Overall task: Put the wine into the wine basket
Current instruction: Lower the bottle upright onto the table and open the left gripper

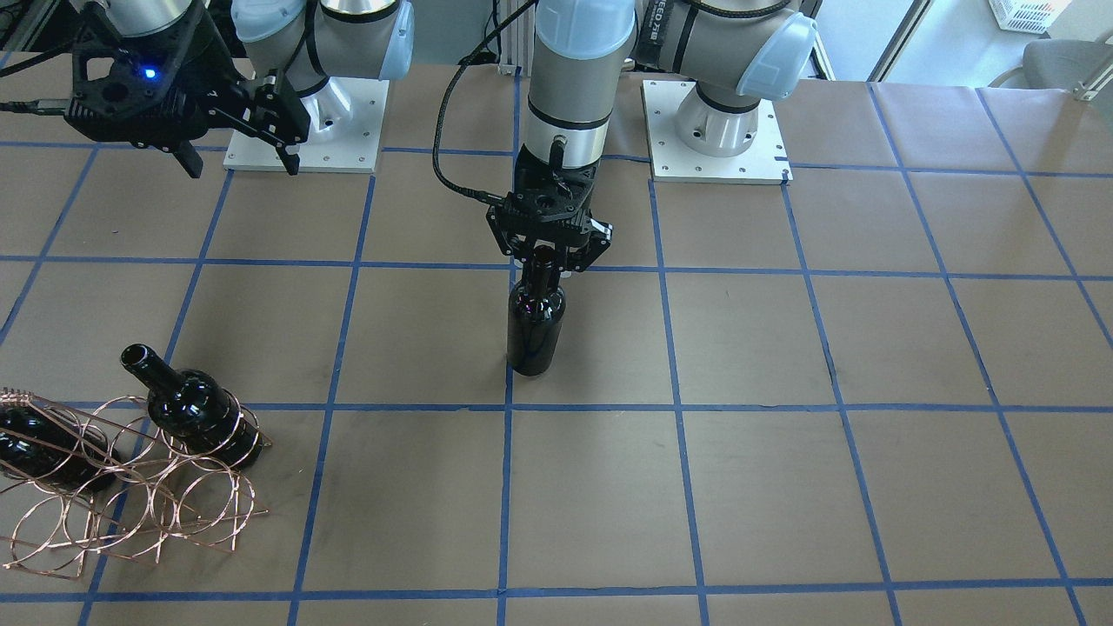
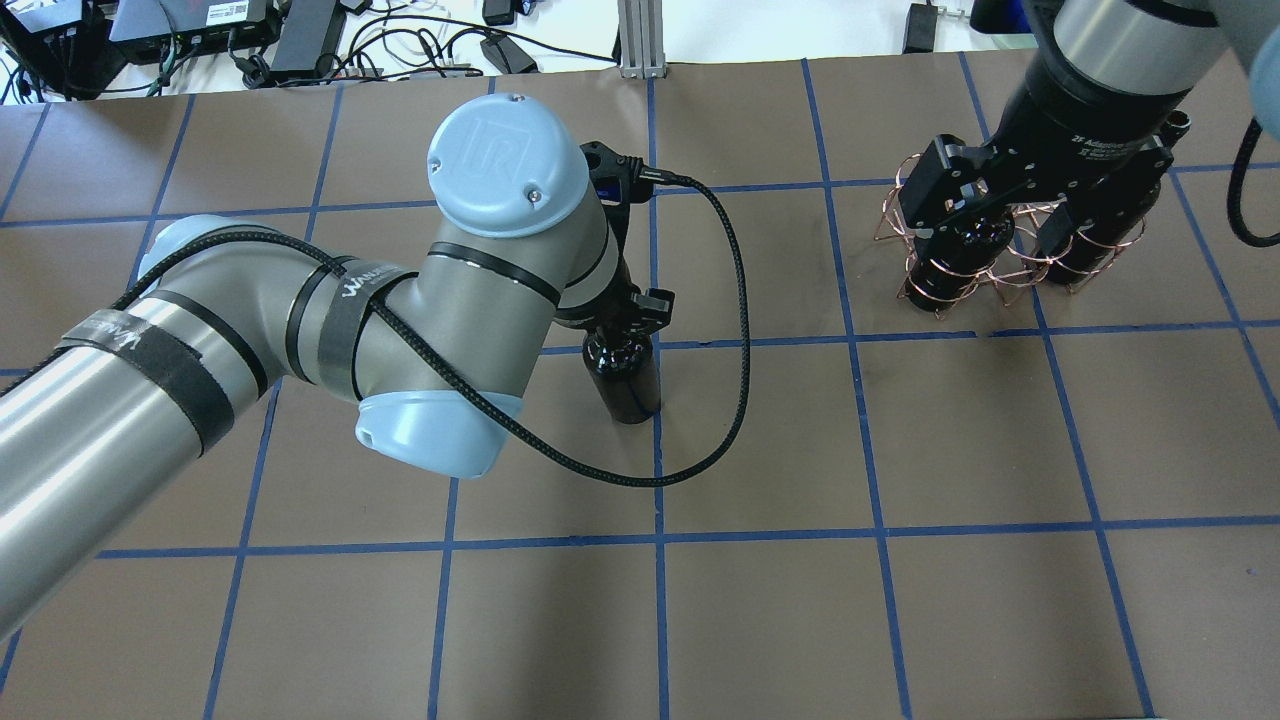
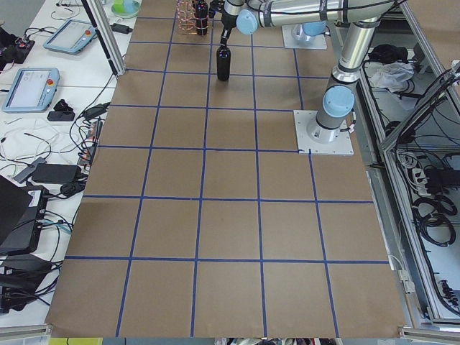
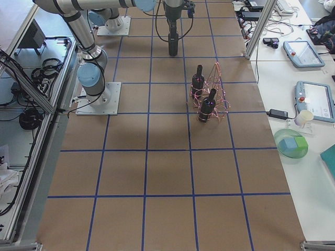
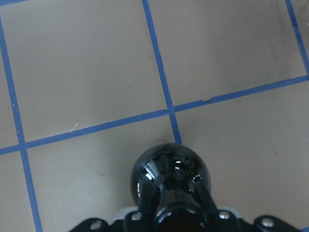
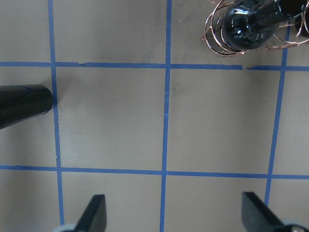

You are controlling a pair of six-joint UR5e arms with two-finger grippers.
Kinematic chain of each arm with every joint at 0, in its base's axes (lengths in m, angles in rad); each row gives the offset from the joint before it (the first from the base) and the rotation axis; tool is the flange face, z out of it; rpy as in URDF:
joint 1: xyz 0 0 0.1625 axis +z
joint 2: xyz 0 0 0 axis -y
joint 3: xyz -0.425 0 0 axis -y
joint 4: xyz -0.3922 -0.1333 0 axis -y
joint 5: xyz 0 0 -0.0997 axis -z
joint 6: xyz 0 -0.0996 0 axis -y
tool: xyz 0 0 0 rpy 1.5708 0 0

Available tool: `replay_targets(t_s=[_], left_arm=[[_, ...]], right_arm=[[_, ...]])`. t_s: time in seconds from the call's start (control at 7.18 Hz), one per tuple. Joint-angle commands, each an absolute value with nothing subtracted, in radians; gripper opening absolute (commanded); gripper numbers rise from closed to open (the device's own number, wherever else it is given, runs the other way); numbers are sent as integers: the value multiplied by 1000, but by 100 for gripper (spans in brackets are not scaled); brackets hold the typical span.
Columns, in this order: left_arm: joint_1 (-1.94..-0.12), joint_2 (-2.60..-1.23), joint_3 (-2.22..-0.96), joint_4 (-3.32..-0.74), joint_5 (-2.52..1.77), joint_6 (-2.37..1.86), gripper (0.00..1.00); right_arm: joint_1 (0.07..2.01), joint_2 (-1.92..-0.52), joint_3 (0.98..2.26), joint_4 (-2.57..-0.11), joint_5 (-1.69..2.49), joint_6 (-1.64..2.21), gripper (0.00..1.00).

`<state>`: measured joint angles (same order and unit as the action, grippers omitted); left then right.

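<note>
Wine bottle (image 5: pixel 170 179) standing upright on table (image 1: pixel 783 348), left pincer (image 1: pixel 546 263) pinching its neck; right pincer (image 6: pixel 174 205) hanging spread. Seemingly release step; next move calling for opening left pincer, leaving bottle upright.

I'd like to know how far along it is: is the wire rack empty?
No, a bottle and a second bottle sit in the rack.

Bright, even light from above; soft, faint shadows lie on the table (image 1: pixel 783 348). White glints dot the bottle (image 5: pixel 170 169), whose neck blurs at 6 o'clock in the left wrist view.
</note>
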<state>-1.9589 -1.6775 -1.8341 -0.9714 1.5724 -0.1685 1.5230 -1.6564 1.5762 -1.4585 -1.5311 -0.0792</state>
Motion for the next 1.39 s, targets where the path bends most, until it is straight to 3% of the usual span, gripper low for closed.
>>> replay_targets(t_s=[0.0,0.7,1.11,1.25], left_arm=[[-1959,-1681,-1833,-977,1575,-170,0],[-1959,-1681,-1836,-1002,1575,-172,0],[-1959,-1683,-1835,-1003,1621,-172,44],[-1959,-1683,-1833,-1003,1621,-172,46]], right_arm=[[1522,-1651,1577,-1459,-1531,-84,100],[1516,-1647,1575,-1576,-1537,-83,100],[1522,-1647,1577,-1568,-1519,-83,100],[1522,-1647,1577,-1568,-1534,-83,100]])
